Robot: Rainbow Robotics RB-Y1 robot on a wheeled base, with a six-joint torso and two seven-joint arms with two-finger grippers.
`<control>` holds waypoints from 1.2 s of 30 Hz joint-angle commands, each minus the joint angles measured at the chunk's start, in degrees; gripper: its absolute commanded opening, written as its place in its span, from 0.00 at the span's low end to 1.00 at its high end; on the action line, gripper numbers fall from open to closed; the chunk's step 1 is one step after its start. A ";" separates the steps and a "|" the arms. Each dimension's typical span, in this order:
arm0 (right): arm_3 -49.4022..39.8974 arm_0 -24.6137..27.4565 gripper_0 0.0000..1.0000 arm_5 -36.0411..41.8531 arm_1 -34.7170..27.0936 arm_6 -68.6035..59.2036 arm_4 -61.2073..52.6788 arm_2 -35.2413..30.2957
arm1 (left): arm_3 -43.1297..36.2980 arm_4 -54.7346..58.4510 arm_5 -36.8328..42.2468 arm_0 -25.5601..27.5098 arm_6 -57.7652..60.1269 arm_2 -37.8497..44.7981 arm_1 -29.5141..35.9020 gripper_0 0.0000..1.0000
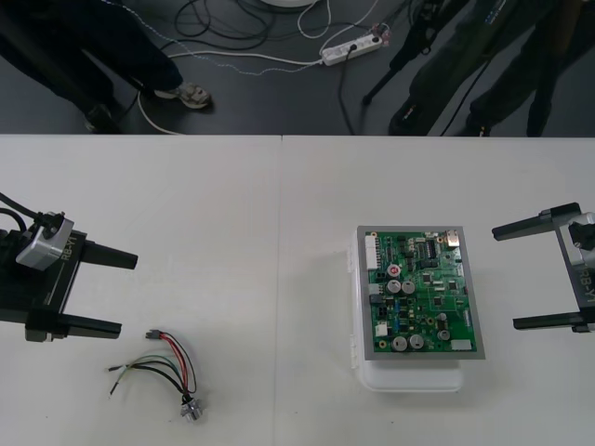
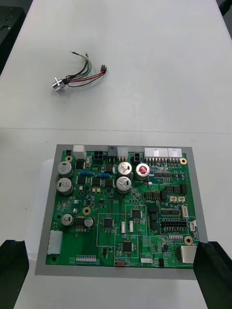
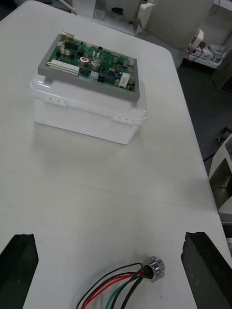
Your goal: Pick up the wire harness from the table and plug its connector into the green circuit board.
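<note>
**Bench** (image 1: 232,232), one: plain and light, carries everything below.

**White base** (image 1: 409,376), one: boxy, on the right half of the bench.

**Green circuit board** (image 1: 420,290), one: lies flat on top of the base in a grey frame. It is crowded with capacitors, and white and black headers run along one edge.

**Left jaws**, one pair: at the bench's left side, spread wide, holding nothing.

**Right jaws**, one pair: at the right side just beside the board, also wide open and empty.

**Wire harness** (image 1: 163,362), one: loose on the bench near the left jaws, well apart from the board, not plugged in. It has a few thin wires, red, black and green among them.

**Round metal socket** (image 1: 191,409), one: on the harness end nearer the robot.

**Black plug** (image 1: 151,334), one: on the harness end farther from the robot.

**Handling:** the harness is likely light and limp, and the wires will flex and let the socket end dangle. The plug is small, rigid and probably easy to skew. It is best gripped on the plug body or on the wires directly behind it.
</note>
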 commanded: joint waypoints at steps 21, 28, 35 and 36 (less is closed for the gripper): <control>-1.53 0.69 1.00 -0.26 -0.70 -2.08 0.21 -1.78 | -1.49 0.95 -1.97 1.55 0.87 0.88 0.07 0.88; -0.56 3.15 1.00 -0.26 1.59 -2.08 0.73 0.42 | -1.49 0.95 -1.97 1.55 0.87 0.88 0.07 0.88; -0.47 2.88 1.00 -0.26 1.68 -1.99 0.73 0.15 | -1.49 0.95 -1.97 1.55 0.87 0.88 0.07 0.87; -0.47 2.88 1.00 -0.26 1.68 -1.99 0.73 0.15 | -1.49 0.95 -1.97 1.55 0.87 0.88 0.07 0.87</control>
